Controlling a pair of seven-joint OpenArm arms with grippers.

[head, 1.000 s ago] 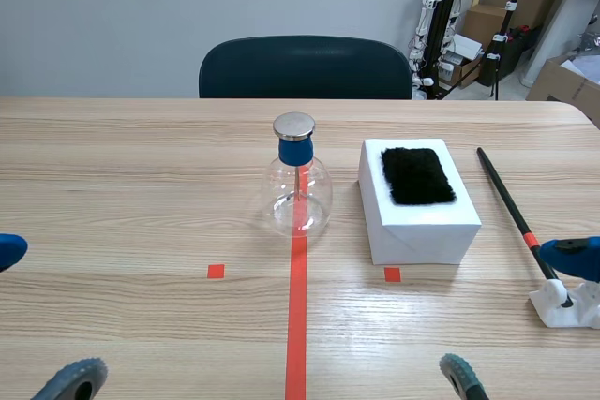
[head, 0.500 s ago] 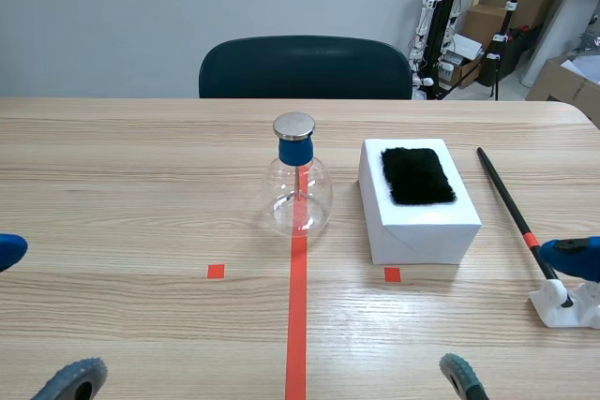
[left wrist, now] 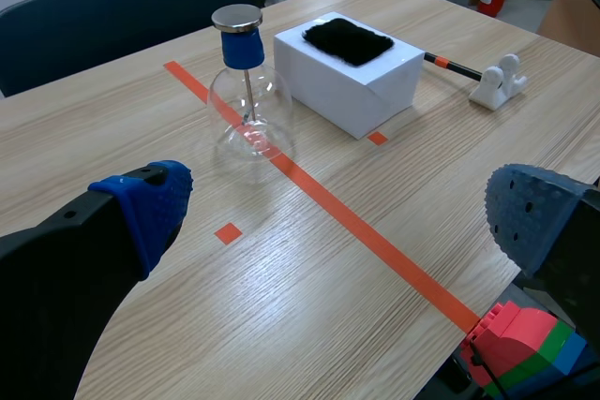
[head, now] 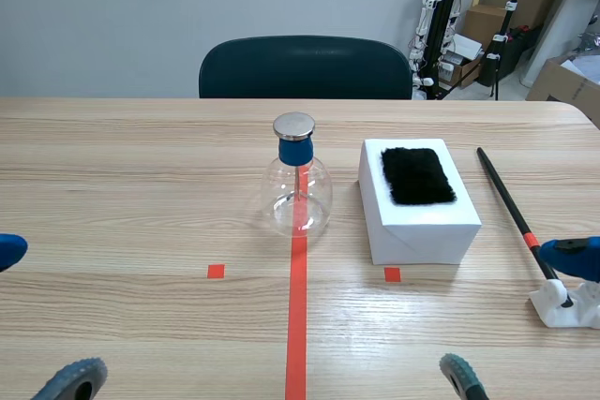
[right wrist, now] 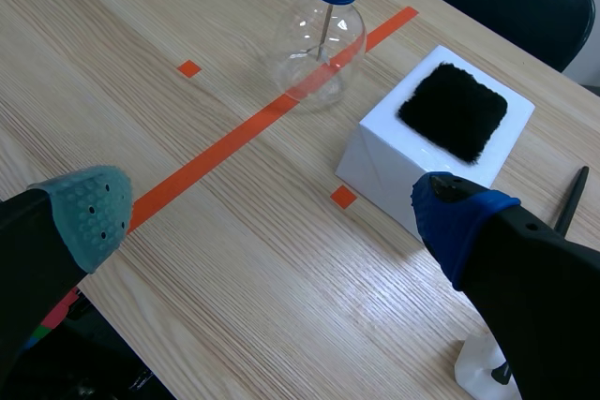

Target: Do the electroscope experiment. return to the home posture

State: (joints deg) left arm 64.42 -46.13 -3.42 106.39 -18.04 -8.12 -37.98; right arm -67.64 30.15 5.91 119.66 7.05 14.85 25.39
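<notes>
Glass electroscope upright on bench, on the centre tape. Black rod propped on white stand. Left tool and right tool released, empty, raised. Home looks close: settle slowly, right arm clear of stand.

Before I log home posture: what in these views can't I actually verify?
- Arm posture: in the scene view both arms are cut off by the edges; only pads show.
- Leaves inside the electroscope flask: too small in every view.
- Stretch of the black rod near the white stand: hidden behind a finger of the right gripper, right wrist view only.
</notes>
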